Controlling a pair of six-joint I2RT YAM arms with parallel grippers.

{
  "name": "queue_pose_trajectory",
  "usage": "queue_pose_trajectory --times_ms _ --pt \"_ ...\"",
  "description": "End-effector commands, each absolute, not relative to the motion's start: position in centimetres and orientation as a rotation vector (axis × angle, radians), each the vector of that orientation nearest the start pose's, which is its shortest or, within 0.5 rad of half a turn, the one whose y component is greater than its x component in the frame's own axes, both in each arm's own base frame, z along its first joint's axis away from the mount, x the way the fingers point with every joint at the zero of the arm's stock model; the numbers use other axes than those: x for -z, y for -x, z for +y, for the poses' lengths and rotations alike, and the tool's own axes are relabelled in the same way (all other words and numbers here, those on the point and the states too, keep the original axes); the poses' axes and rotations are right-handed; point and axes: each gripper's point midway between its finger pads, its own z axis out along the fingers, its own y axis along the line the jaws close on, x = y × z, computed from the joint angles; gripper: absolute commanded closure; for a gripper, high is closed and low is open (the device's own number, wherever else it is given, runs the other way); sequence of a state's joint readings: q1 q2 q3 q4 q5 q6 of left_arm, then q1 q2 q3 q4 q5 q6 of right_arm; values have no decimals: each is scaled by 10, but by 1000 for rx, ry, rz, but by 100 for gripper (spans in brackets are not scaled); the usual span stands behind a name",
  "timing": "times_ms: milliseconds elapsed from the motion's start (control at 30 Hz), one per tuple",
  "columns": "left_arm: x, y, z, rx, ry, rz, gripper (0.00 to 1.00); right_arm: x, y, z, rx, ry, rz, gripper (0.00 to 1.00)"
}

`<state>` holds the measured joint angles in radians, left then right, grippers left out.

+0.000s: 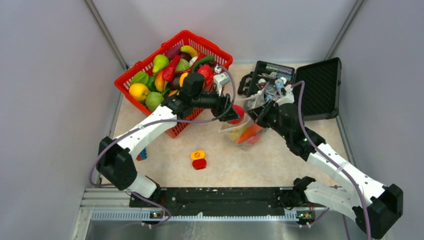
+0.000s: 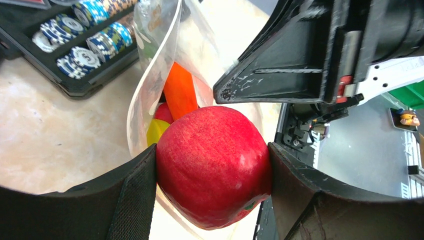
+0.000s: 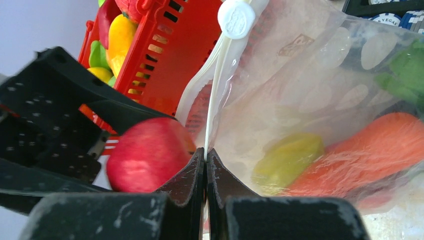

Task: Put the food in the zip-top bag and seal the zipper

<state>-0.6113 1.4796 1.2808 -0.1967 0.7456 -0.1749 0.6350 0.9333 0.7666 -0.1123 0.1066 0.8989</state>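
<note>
Step in hand: loading food, one piece on its way in. The left fingers grasp a red apple by its sides, right at the mouth of the zip-top bag, not yet inside. The right fingers are clenched on the zipper, pinching the mouth edge and holding the bag up and open; the slider sits at the strip's far end. The bag is mid-bench, toward the far right corner, just in front of the black case. Already inside: a carrot and a yellow piece. More food sits in the red basket at the far left.

Next, by my read: push the apple past the mouth edge, release, back out without dragging the film. The mouth looks narrow for the apple, so it could snag. Sealing comes later.
</note>
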Motion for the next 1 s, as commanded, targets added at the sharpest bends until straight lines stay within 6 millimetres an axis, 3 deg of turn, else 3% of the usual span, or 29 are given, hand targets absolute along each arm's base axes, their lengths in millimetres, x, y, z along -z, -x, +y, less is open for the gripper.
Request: queue_pose_trajectory --times_ms 0,167,433,533,767,900,967 --pt "-270 -272 -357 1199 -975 1824 55 -298 -269 223 -1054 -319 1813 100" --pt "-262 -283 -365 1124 -933 1872 48 -310 -264 221 -1076 -313 1787 100" --pt "-276 -277 -375 1186 -953 1827 39 -311 -264 218 -1063 -319 1784 100" --pt "-277 -274 -378 1202 -971 1825 28 -309 -265 220 -1070 -317 1790 100" --pt "-295 -277 -361 1085 -967 1800 13 -304 -267 219 -1060 -341 1792 100" --pt "-311 -283 -348 994 -919 1775 2 -317 -263 229 -1139 -301 1771 100" --pt "-322 -282 -342 966 -901 1750 1 -318 -263 229 -1127 -294 1782 100"
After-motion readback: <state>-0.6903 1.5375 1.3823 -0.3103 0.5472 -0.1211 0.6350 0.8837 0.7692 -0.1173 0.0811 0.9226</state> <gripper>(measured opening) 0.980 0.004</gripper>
